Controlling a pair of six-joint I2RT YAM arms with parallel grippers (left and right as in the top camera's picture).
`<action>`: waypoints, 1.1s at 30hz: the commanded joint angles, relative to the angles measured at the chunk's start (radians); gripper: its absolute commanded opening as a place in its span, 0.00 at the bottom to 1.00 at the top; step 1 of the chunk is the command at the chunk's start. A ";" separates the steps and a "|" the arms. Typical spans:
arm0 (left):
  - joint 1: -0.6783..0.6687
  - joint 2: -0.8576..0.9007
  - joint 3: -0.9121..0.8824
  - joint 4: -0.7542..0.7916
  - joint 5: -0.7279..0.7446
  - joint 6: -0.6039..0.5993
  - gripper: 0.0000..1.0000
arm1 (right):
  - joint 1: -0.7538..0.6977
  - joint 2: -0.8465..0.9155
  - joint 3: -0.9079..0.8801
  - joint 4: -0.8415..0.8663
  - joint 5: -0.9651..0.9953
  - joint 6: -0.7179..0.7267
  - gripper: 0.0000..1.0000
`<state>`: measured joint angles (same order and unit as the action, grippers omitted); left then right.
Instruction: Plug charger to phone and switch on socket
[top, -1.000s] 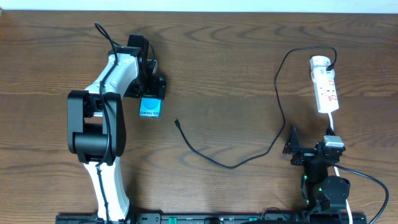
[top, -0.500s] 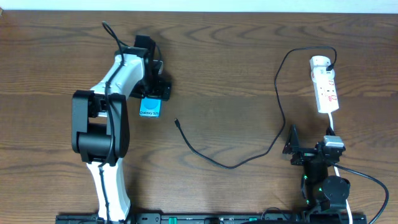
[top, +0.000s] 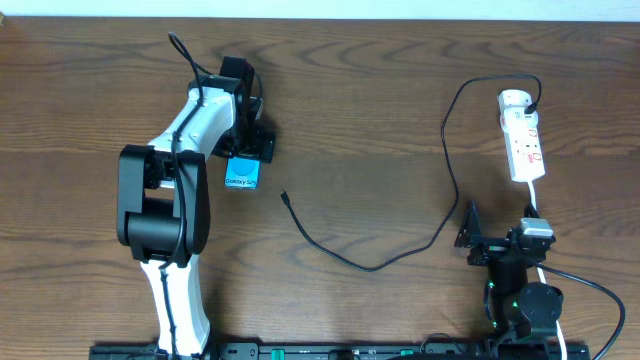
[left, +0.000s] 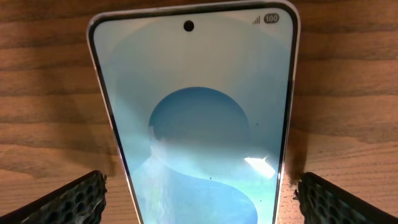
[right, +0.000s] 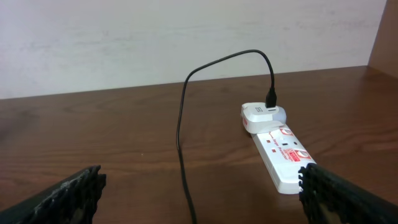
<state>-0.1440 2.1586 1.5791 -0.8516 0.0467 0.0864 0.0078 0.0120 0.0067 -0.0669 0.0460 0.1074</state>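
Lying lengthwise near-far | phone (left: 193, 118) | camera end away from left gripper (left: 199, 196)

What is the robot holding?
Nothing. The left gripper is open around the phone, jaws clear of its edges; the right gripper is open and empty.

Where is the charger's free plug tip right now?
In the overhead view, the plug tip lies left of centre, just right of the phone and slightly nearer the robot's base, not touching it.
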 joint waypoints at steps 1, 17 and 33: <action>0.003 0.013 -0.007 0.002 -0.017 0.007 0.98 | 0.005 -0.006 -0.001 -0.004 0.011 0.008 0.99; 0.003 0.013 -0.035 0.024 -0.014 0.006 0.98 | 0.005 -0.006 -0.001 -0.004 0.011 0.008 0.99; 0.003 0.013 -0.035 0.028 -0.014 0.006 0.99 | 0.005 -0.006 -0.001 -0.004 0.011 0.008 0.99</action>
<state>-0.1440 2.1586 1.5597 -0.8272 0.0490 0.0864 0.0078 0.0120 0.0067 -0.0669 0.0460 0.1074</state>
